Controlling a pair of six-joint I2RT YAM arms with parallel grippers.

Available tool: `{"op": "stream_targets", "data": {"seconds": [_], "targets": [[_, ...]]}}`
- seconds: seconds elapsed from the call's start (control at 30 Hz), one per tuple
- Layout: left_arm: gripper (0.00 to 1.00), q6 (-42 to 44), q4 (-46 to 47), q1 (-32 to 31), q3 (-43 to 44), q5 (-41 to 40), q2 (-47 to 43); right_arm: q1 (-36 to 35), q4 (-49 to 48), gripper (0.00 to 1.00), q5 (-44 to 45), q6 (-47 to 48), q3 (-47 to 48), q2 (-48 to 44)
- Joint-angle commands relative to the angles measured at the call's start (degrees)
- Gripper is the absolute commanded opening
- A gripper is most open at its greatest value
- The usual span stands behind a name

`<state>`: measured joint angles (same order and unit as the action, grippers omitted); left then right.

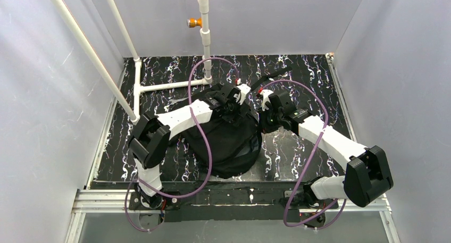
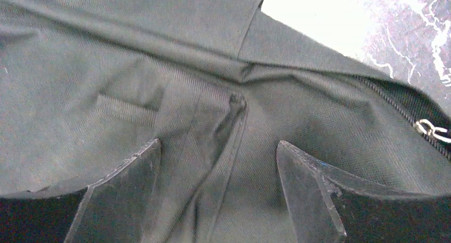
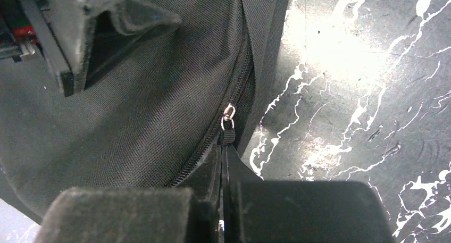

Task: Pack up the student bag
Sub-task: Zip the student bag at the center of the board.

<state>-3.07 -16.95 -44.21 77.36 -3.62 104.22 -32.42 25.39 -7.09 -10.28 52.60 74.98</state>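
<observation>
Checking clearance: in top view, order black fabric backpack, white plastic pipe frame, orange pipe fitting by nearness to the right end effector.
1. Black fabric backpack, its zipper pull in the right end effector.
2. White plastic pipe frame, behind-left.
3. Orange pipe fitting, farthest back.

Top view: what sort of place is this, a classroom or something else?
Probably a robot test booth, not a classroom: plain grey walls close in a black marbled table, with a white pipe frame at the back.
</observation>
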Motion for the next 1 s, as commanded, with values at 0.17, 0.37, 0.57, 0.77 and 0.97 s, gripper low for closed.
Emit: {"op": "stream_targets", "data": {"seconds": [0.17,0.37,0.57,0.77,0.97], "targets": [[0.71,7.7,3.2,-0.1,7.1,-8.2,5.7,-0.2,-1.5,0.01,-3.3,-0.7,0.7,-2.0],[0.52,3.6,-0.1,1.5,9.2,-8.6,11.1,-0.2,1.9,0.01,-1.0,-1.4,0.8,-3.6],[0.33,-4.1,-2.0,5.9,10.4,-7.7,13.6,-0.3,10.8,0.01,1.4,-2.4,1.6,-4.9],[0.33,-6.0,-0.4,8.3,10.2,-5.2,13.5,-1.5,11.6,0.01,-2.8,-7.2,-2.9,-9.8],[0.33,-6.5,-0.4,9.3,11.8,-4.0,14.3,-8.2,8.6,0.01,-3.6,-16.5,-7.9,-14.0]]}}
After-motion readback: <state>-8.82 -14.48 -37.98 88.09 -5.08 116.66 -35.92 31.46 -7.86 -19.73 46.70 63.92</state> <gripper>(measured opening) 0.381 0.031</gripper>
